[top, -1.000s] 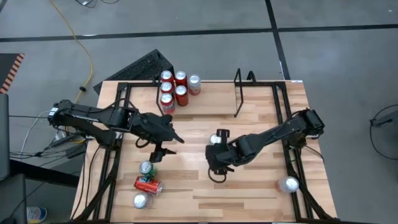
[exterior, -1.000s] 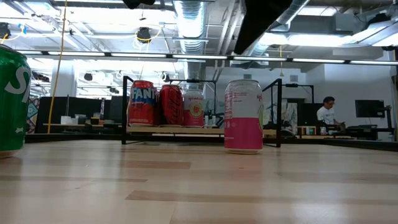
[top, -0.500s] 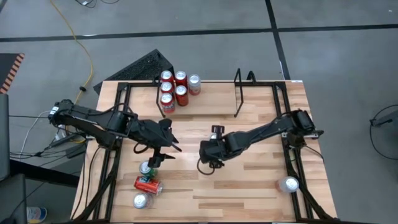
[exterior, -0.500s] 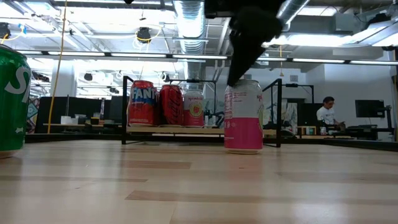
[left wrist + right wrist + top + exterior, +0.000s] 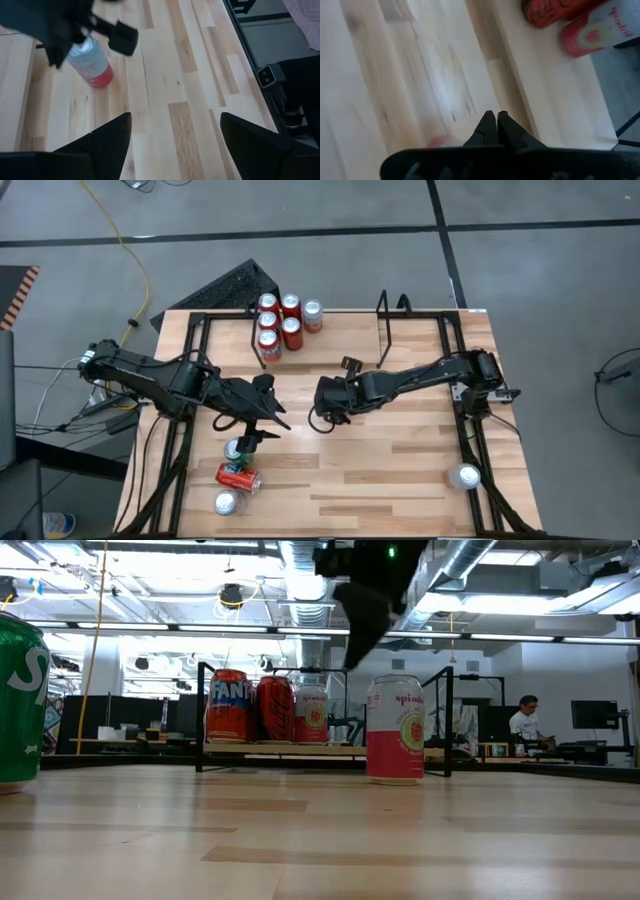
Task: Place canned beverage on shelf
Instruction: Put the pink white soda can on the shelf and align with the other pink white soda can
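Observation:
A pink and white can (image 5: pixel 395 735) stands upright mid-table, in front of the shelf (image 5: pixel 383 330), a low black wire rack at the far edge. Several red cans (image 5: pixel 280 320) stand on the shelf's left end. My right gripper (image 5: pixel 318 418) is shut and slants down over the table just left of the pink can (image 5: pixel 92 67). Its body covers the can's top in the high view. My left gripper (image 5: pixel 265 430) hangs open above the table's left part, near a green can (image 5: pixel 237 450), with nothing between its fingers. My right gripper's shut fingers (image 5: pixel 352 658) hang beside and slightly above the pink can's top rim (image 5: pixel 375 680). The gripper's own body hides the can's top from above. Whether it touches the can I cannot tell.
Near the left front stand the green can (image 5: pixel 20 705) and a silver-topped can (image 5: pixel 226 502), and a red can (image 5: pixel 238 477) lies on its side. Another can (image 5: pixel 463 476) stands at the right front. Black rails (image 5: pixel 470 430) edge the table. Bare wood lies in the middle front.
My right gripper has swept toward the table's left and far side, dropping a little and rolling, and passed over the pink can. The can has turned about its upright axis, now shows another side of its label, and stays standing. My left gripper has drifted slightly toward the near edge.

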Controlling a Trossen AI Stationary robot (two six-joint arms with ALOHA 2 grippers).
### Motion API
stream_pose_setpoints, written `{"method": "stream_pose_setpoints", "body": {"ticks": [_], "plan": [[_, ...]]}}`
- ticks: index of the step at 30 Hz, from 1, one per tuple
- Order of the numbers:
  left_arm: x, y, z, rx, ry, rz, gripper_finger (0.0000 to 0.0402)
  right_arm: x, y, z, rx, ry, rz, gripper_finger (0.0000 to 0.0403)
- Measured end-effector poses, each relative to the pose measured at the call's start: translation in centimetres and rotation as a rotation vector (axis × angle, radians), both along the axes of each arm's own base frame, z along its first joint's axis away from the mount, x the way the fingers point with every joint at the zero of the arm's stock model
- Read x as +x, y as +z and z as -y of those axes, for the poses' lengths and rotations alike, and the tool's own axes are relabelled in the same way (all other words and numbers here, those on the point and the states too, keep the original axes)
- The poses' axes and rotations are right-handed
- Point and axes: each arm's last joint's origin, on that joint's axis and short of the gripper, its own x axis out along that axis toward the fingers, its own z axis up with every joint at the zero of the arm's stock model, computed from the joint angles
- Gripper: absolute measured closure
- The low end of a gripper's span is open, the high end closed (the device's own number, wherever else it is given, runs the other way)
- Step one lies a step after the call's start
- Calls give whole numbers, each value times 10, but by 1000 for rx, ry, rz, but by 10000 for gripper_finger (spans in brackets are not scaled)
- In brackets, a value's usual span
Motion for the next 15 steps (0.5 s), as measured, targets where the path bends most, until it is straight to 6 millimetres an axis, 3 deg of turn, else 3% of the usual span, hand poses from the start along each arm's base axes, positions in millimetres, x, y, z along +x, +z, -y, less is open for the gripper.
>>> {"method": "stream_pose_setpoints", "body": {"ticks": [6,11,15], "plan": [[-1,0,4,7,-8,1,111,-27,31,-20,2,23,-55,403],[-3,0,10,18,-17,4,111,-67,39,-32,7,-135,-193,403],[-4,1,13,39,-26,19,111,-78,36,-37,-63,-250,-202,403]]}}
